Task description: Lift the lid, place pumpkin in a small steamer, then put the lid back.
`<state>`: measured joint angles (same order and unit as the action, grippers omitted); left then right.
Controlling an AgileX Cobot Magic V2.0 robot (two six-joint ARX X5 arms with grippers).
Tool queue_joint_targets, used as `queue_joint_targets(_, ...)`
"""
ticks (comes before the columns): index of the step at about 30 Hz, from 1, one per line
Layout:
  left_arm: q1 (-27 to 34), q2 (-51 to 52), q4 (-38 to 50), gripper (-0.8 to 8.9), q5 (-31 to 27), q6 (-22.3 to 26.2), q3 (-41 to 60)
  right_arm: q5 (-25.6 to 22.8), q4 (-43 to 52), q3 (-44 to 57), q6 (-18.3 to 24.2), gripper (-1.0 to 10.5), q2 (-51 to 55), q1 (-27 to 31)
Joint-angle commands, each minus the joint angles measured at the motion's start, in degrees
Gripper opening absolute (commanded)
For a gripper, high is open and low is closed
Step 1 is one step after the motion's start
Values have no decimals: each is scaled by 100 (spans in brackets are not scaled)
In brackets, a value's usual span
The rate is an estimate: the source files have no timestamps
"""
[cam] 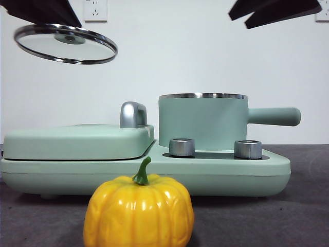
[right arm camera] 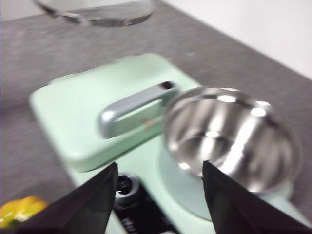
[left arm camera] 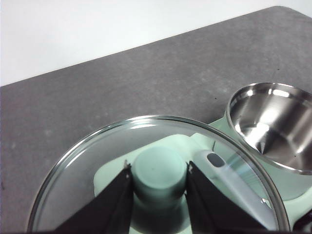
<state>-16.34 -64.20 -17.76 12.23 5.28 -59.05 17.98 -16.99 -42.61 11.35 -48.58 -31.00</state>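
My left gripper (left arm camera: 158, 171) is shut on the mint green knob of the clear glass lid (cam: 65, 43) and holds it tilted, high at the upper left, above the griddle cover. The lid (left arm camera: 92, 161) fills the left wrist view and shows in the right wrist view (right arm camera: 97, 10). The mint green small steamer (cam: 203, 122) stands uncovered on the appliance base, its handle pointing right; its steel inside (right arm camera: 231, 139) is bare. The yellow-orange pumpkin (cam: 139, 211) sits on the table in front of the base. My right gripper (right arm camera: 158, 183) is open, high above the steamer.
The wide mint green appliance base (cam: 267, 172) carries a flat griddle cover (cam: 77, 141) with a chrome handle (cam: 132, 114) on the left and two silver dials (cam: 182, 147) in front of the steamer. Grey table stretches to the right.
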Motion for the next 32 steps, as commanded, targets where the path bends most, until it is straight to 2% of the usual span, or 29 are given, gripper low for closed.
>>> queue_joint_targets(1,7,208,162,10,31,-319,59,0,-120,-103,129,276,-90,-374)
queue_joint_targets(11,15,485,-33,10,31,-476,66,-55,-551,-103,358,280,-846,-1622)
queue_joint_targets(16,15,494,-35,10,31,-474,66,-258,-577,-103,463,377,-1414,-2114)
queue_joint_targets(25,15,494,-31,10,31,-472,66,-463,-487,-103,726,407,-2295,-2691)
queue_joint_targets(32,15,494,-31,10,31,-472,66,-758,-129,-103,756,462,-2907,-2868)
